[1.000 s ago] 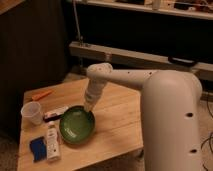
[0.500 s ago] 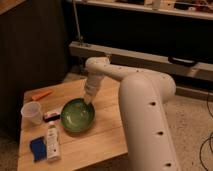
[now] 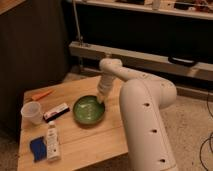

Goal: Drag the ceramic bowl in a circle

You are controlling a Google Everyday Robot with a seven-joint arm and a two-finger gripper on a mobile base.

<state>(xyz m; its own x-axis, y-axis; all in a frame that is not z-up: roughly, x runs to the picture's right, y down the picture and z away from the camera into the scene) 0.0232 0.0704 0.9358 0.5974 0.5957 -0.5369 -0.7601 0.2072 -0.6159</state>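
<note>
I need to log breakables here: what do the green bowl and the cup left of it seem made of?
The ceramic bowl, with the tool at its right rim, looks like glazed ceramic: glossy green with light glare. The cup looks like thin translucent plastic, pale and see-through, though frosted glass cannot be excluded.

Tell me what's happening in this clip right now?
A white robot arm reaches down over a wooden table and has its tool at the right rim of the green ceramic bowl, apparently to drag it around. To the left sit a translucent plastic cup, a dark flat bar, a white bottle and a blue item.
</note>
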